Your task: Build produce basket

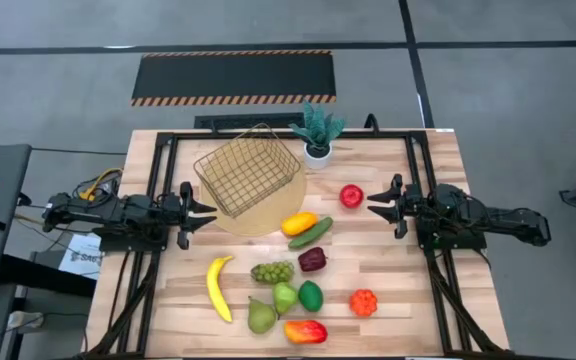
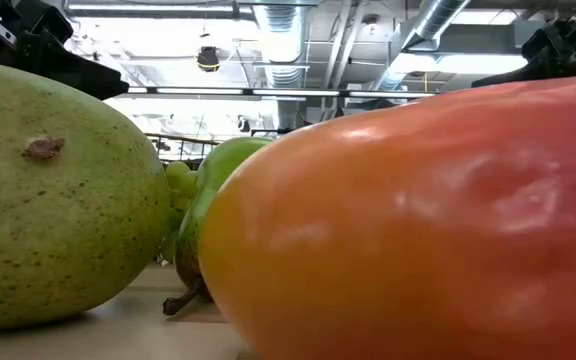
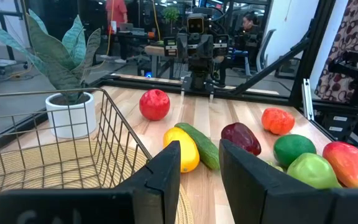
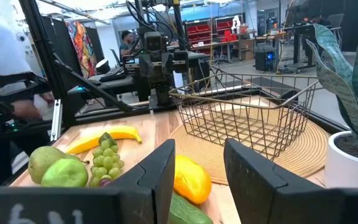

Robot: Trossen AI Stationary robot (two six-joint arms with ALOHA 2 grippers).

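Observation:
The gold wire basket (image 1: 247, 170) stands on a round tan mat (image 1: 268, 215) at the table's far middle, with nothing inside; it also shows in the left wrist view as the basket (image 3: 55, 143) and in the right wrist view as the basket (image 4: 247, 109). Produce lies on the wood: red apple (image 1: 351, 195), yellow-orange mango (image 1: 299, 222), cucumber (image 1: 311, 233), purple piece (image 1: 312, 260), grapes (image 1: 272, 271), banana (image 1: 217, 287), pears (image 1: 273, 305), orange piece (image 1: 363, 302). My left gripper (image 1: 208, 212) is open at the left edge. My right gripper (image 1: 373, 203) is open at the right, beside the apple.
A potted green plant (image 1: 317, 135) stands at the far edge right of the basket. A red-orange mango (image 1: 305, 331) and a green round fruit (image 1: 310, 295) lie near the near edge; the low view is filled by the mango (image 2: 418, 230) and a pear (image 2: 58, 195).

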